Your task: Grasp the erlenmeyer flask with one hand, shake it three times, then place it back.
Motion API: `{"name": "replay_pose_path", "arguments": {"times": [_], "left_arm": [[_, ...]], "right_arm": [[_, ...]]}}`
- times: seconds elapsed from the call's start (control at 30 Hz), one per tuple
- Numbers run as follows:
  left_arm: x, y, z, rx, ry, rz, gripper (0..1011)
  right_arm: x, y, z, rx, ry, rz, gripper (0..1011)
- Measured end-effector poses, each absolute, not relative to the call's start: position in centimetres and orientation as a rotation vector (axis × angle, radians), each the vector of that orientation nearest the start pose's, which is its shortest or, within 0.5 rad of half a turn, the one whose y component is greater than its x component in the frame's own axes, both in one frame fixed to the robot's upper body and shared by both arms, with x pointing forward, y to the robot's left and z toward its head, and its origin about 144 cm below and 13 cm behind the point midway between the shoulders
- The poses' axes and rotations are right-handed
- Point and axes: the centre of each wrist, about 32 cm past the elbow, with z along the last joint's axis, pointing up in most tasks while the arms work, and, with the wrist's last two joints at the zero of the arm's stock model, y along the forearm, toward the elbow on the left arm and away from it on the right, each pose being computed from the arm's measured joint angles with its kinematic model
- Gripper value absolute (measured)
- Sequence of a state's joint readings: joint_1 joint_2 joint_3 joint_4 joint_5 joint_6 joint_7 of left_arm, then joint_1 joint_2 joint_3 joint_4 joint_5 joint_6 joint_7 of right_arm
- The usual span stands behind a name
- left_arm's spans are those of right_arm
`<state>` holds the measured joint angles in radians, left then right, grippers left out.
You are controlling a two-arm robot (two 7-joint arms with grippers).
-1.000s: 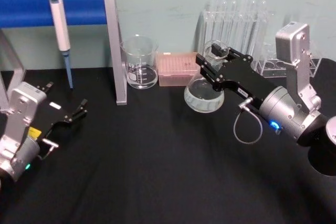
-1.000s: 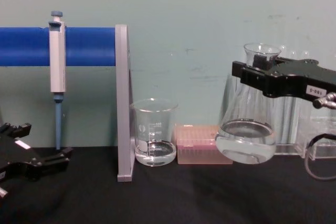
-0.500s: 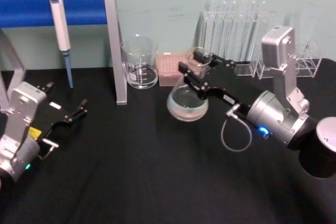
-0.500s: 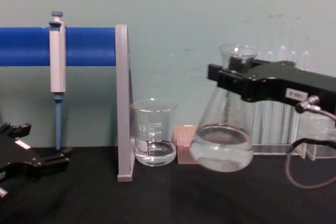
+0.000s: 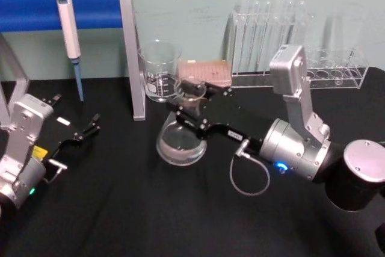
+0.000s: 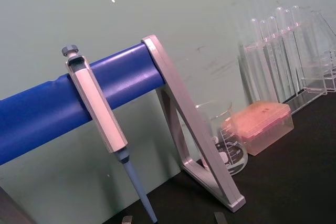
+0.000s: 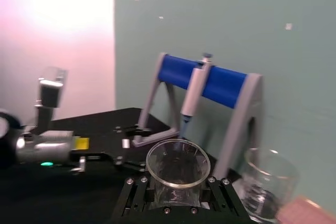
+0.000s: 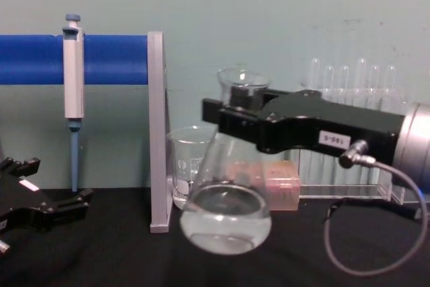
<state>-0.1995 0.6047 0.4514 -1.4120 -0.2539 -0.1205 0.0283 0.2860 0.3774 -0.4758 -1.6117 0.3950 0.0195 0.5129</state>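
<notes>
- Nearest you, at the left edge of the black table [image 5: 150, 227], the left gripper [image 5: 75, 112] sits parked. Its fingers are spread wide and it holds nothing.
- Mid-table, the right gripper [image 5: 191, 102] reaches in from the right, and its fingers are clamped tight round the neck of the erlenmeyer flask [image 5: 180, 141], just under the flared rim.
- The flask hangs below that grip with clear liquid pooled in its wide base. In the chest view it appears to be off the table, though you can't be sure of the gap underneath.
- The relation your next move turns on is the flask's long axis. It runs nearly upright from neck to base, with the base leaning a little to the robot's left of the neck. Any shake or set-down should probably start by squaring that axis.
- Just behind the flask stands the beaker [image 5: 159, 76], with the grey post of the blue stand [image 5: 131, 52] to its left, so I judge there is little room to swing backward or leftward.
- Farther back sit the pink tip box [image 5: 206, 71] and the test tube rack [image 5: 264, 28].
</notes>
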Motion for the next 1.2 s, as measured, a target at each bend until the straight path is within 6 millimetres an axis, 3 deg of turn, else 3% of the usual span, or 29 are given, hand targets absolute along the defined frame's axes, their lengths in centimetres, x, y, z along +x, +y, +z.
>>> {"name": "replay_pose_path", "arguments": {"times": [0.73,1.2], "left_arm": [[48.86,30.97,113.98,0.304,-0.285,1.248,1001],[48.86,30.97,113.98,0.304,-0.285,1.248,1001]], "right_arm": [[49.69,-18.2,121.43,0.003,-0.126,-0.373,449],[50.46,-18.85,121.38,0.018,-0.128,-0.459,449]]}}
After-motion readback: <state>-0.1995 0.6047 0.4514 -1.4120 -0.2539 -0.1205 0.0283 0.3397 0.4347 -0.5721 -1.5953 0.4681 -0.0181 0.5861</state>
